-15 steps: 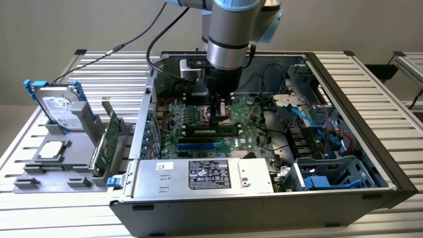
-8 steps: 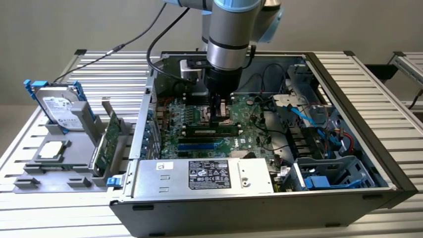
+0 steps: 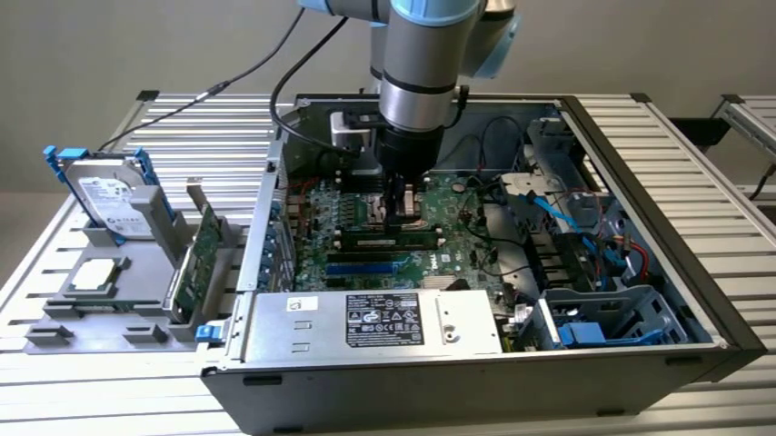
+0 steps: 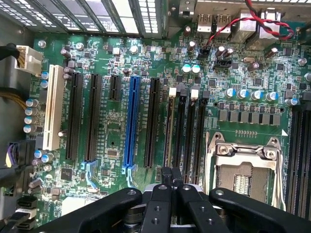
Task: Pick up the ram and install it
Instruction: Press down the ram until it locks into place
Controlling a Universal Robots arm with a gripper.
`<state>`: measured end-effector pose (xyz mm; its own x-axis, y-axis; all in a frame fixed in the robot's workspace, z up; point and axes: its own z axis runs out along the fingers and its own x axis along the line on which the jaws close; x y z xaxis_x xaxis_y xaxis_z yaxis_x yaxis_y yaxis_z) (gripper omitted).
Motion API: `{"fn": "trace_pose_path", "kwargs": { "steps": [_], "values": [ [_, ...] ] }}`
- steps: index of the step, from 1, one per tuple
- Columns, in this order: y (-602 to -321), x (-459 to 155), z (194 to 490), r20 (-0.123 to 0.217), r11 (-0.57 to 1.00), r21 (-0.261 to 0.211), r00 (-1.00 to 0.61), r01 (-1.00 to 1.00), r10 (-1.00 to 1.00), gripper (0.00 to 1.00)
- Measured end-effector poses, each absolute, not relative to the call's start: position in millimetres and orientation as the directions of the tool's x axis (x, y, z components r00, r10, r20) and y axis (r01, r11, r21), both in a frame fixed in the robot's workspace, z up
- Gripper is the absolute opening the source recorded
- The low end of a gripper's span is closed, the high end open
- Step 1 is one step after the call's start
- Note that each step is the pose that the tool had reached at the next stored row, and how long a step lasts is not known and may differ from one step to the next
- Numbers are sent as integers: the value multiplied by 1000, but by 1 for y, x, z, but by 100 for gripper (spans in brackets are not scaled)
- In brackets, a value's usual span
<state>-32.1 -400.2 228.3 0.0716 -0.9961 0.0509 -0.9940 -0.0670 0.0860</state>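
So nearest the exterior camera, the power supply (image 3: 376,320) with its white label is sitting along the front edge of the open PC case (image 3: 679,272), and a blue-trimmed drive cage (image 3: 612,322) is tucked into the case's front corner on the exterior view's right.

Just past that is the motherboard (image 3: 455,213), and this is where the arm (image 3: 419,64) is working. It's standing pretty much straight up and down, wrist pointing directly at the board, with the gripper (image 3: 398,202) hanging low over the middle of it. Fingers (image 4: 171,177) are clenched together, tips pressed tight, and they're pinching nothing that I can see.

The ram (image 3: 388,240) is lying right under the gripper, a slim stick with dark chips sitting lengthwise in the row of memory slots next to the CPU socket (image 4: 243,170). From the wrist camera the shut fingertips are hovering over those black slots, with the blue expansion slot (image 4: 131,121) and the white slot (image 4: 52,107) further across the board. Can't tell from either view if the fingers are actually touching the stick or just above it.

Off beyond the case, on the exterior view's left, a grey holder (image 3: 109,300) on the slatted table (image 3: 703,136) is carrying a hard drive (image 3: 107,195) standing upright and a green expansion card (image 3: 194,263) on edge.
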Motion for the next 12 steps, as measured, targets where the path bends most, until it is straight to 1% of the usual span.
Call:
{"fn": "trace_pose_path", "kwargs": {
  "steps": [9,12],
  "values": [
    [-400,-32,224,52,-67,86,72,-994,-996,11],
    [-400,-32,228,49,-67,85,71,-994,-996,11]
  ]
}}
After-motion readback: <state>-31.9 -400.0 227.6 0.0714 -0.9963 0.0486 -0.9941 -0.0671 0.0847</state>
